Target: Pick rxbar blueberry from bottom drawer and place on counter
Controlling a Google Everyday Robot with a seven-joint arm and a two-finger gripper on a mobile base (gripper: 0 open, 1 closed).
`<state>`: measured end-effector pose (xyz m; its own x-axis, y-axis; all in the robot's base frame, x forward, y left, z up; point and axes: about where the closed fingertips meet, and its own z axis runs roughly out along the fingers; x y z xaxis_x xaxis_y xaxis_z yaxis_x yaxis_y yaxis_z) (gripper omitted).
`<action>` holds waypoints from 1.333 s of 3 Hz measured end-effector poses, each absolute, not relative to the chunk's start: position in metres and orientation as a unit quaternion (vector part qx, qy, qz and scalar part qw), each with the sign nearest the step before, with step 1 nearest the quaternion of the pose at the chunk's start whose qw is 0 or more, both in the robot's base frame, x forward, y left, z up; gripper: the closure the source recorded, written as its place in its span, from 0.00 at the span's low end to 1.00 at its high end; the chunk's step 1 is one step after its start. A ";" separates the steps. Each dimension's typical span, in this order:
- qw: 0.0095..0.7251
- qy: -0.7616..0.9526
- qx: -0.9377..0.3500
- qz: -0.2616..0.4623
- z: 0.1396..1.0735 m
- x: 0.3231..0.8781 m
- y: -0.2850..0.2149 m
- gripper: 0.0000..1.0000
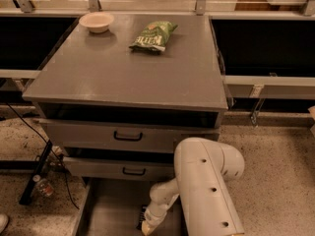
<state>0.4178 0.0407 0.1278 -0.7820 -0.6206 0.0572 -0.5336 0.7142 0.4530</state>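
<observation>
At bottom centre of the camera view, my pincer [148,225] sits in the bottom drawer [108,208]; open or closed, I cannot tell. What I take for the rxbar blueberry [141,215], a dark sliver, lies just left, long axis running up-frame.

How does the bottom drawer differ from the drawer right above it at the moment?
The bottom drawer is pulled far out, its grey floor exposed; the middle drawer is barely out, showing mainly its front. The middle drawer shows a black handle; the bottom drawer's handle is out of view. The gripper is down inside the bottom drawer, not the middle drawer. Both are grey and sit under the counter.
</observation>
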 end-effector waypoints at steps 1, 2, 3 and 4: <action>0.103 -0.920 0.314 -0.211 0.128 0.418 0.041 0.31; 0.103 -0.920 0.314 -0.211 0.128 0.418 0.041 0.07; 0.103 -0.920 0.314 -0.211 0.128 0.418 0.041 0.00; 0.103 -0.920 0.314 -0.211 0.128 0.418 0.041 0.00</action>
<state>0.4177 0.0407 0.1278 -0.7820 -0.6206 0.0573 -0.5336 0.7141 0.4531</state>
